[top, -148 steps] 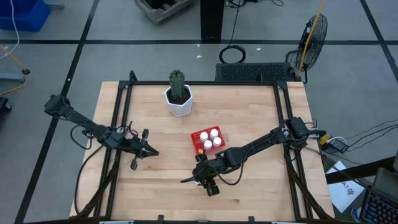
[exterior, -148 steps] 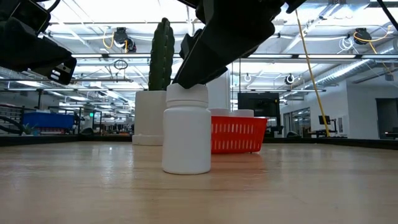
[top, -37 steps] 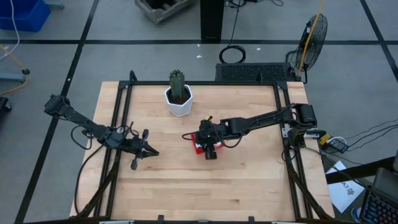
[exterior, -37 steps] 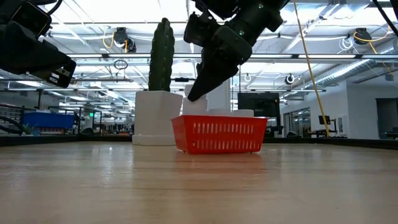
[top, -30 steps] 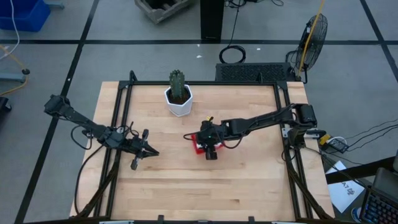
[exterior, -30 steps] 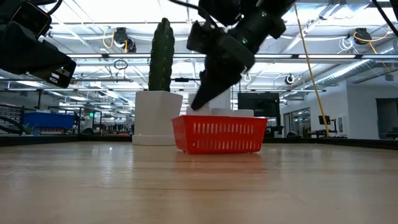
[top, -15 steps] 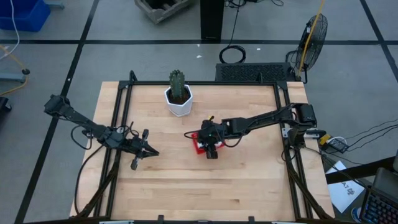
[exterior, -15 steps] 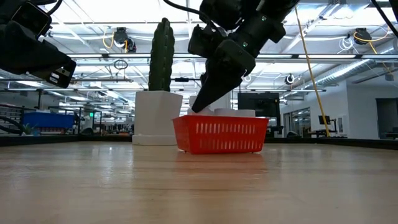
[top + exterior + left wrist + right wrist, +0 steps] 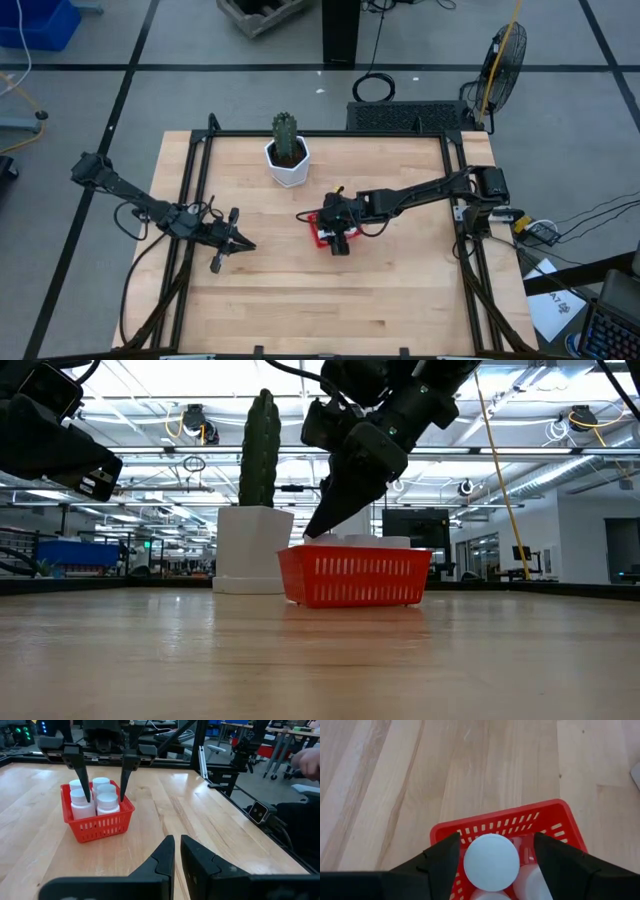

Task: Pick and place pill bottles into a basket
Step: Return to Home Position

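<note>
The red mesh basket stands on the wooden table, right of centre, and also shows in the low view. Several white pill bottles stand upright inside it. My right gripper is above the basket, pointing down and open. Its fingers reach into the basket on either side of one bottle. That bottle stands at the basket's left end, and a narrow gap shows on each side of its cap. My left gripper is shut and empty, hovering over the table's left part.
A white faceted pot with a green cactus stands behind and left of the basket, close to it in the low view. Black frame rails run along the table's sides. A person's hand shows beyond the table.
My right gripper has gone down over the basket's left end with a white bottle. The bottle has sunk from above the rim to stand inside the basket among the others. After that the gripper has stayed low over the basket.
</note>
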